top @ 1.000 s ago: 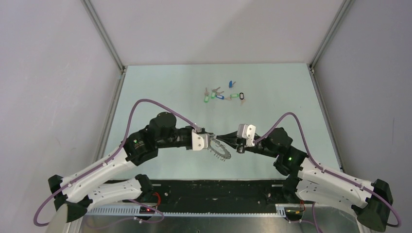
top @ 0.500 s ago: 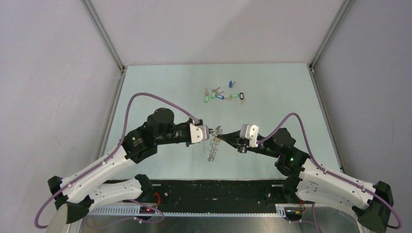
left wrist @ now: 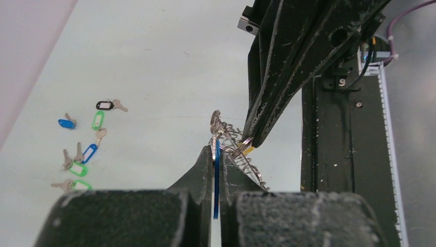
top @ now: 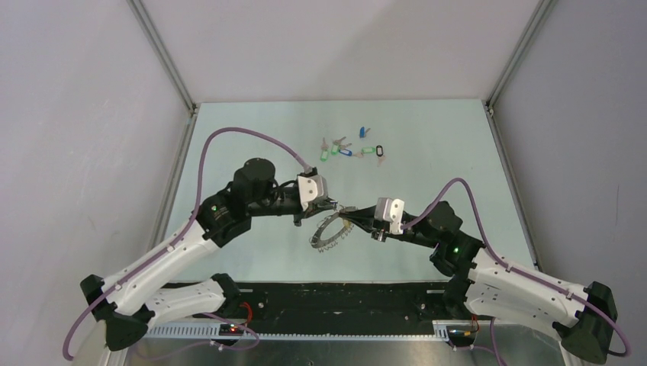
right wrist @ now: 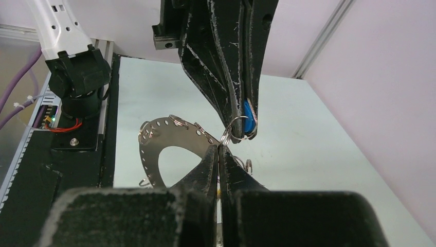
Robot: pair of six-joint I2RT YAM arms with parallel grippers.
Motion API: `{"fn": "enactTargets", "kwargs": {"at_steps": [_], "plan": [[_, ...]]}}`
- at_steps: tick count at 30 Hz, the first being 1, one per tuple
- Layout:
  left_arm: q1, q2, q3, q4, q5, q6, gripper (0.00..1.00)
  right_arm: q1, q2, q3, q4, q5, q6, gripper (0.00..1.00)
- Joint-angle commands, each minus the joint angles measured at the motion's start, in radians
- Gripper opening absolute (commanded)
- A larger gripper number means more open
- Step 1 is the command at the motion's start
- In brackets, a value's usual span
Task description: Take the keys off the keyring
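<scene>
We are looking down from high behind; wrist views are facing each other closely, sharing the keyring (right wrist: 150, 154).

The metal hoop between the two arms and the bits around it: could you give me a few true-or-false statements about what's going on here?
1. The left tool pinches a blue tag. True.
2. The right tool is wide open. False: its fingers are shut on thin wire rings at the hoop.
3. The loose keys lie close to the arms' bases. False: they lie toward the far end of the table.
4. The loose keys' tags include green, blue and black ones. True.
5. The hoop has a row of small holes along its band. True.
</scene>
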Motion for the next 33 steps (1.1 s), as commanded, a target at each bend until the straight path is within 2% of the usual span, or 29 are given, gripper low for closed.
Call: {"fn": "enactTargets", "kwargs": {"at_steps": [1,6,15,19,29,33], "plan": [[0.027,0.021,0.07,0.047,0.135,-0.127,0.0,0.011,0.006,0.031,0.086,0.009,-0.027,0.0],[0.05,0.041,0.082,0.047,0.24,-0.163,0.0,0.015,0.024,0.047,0.071,0.061,-0.036,0.0],[0.051,0.033,0.067,0.046,0.325,-0.148,0.0,0.015,0.048,0.083,0.062,0.158,-0.05,0.0],[0.051,0.013,0.051,0.047,0.293,-0.133,0.0,0.009,0.026,0.085,0.046,0.175,-0.038,0.0],[0.05,-0.045,0.021,0.047,0.055,-0.074,0.0,-0.006,-0.023,0.084,-0.061,0.201,0.037,0.0],[0.051,-0.064,0.002,0.047,0.045,-0.036,0.0,-0.006,-0.024,0.079,-0.057,0.227,0.057,0.01]]}}
